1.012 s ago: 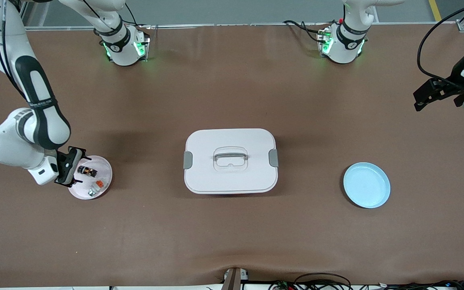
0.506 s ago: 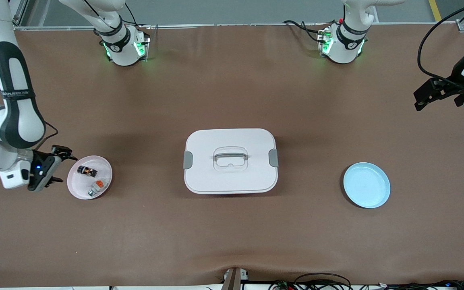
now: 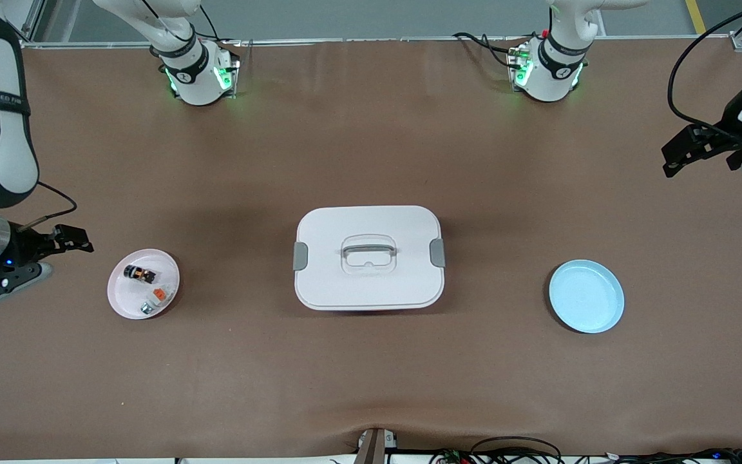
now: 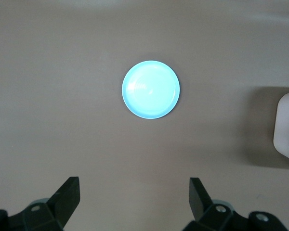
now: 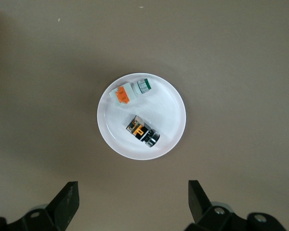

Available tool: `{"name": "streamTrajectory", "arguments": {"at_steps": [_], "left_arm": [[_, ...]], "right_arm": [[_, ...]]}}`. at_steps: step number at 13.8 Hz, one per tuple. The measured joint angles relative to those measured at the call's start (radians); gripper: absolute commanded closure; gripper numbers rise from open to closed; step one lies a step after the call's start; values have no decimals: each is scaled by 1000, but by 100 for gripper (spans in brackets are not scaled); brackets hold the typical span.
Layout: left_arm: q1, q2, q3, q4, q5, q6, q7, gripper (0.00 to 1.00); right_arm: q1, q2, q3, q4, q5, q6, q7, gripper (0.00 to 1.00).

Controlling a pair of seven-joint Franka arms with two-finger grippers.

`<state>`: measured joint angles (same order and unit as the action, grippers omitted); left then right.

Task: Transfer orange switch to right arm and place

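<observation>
You have a brown mat-covered table [image 3: 371, 148] filling nearly the whole front view, its surface lit evenly, with soft shadows lying beside the things that stand on it. Along the edge where the bases stand you can see a pale metal rail [image 3: 371, 40] and a strip of grey floor [image 3: 371, 18] above it, with a yellow line [image 3: 692, 14] at the left arm's end. At the edge nearest the front camera, black cables [image 3: 513, 451] lie along the table's rim beside a small metal bracket [image 3: 374, 444].

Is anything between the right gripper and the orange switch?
Nothing visible. The orange switch lies uncovered on the pink plate, a whitish part beside it, apart. The right gripper, open, is above them.
</observation>
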<state>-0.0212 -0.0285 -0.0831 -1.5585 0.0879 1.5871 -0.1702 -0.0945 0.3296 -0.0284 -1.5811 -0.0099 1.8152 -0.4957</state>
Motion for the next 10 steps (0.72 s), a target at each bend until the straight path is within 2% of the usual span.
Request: {"name": "streamTrajectory", "arguments": {"at_steps": [2, 5, 10], "left_arm": [[0, 0, 0, 0, 0, 0, 0, 0], [0, 0, 0, 0, 0, 0, 0, 0], [0, 0, 0, 0, 0, -4, 0, 0]], "right_arm": [[31, -20, 0, 49, -45, -39, 159, 0], [41, -35, 1, 144, -53, -85, 390, 0], [45, -43, 4, 215, -10, -190, 470, 0]]}}
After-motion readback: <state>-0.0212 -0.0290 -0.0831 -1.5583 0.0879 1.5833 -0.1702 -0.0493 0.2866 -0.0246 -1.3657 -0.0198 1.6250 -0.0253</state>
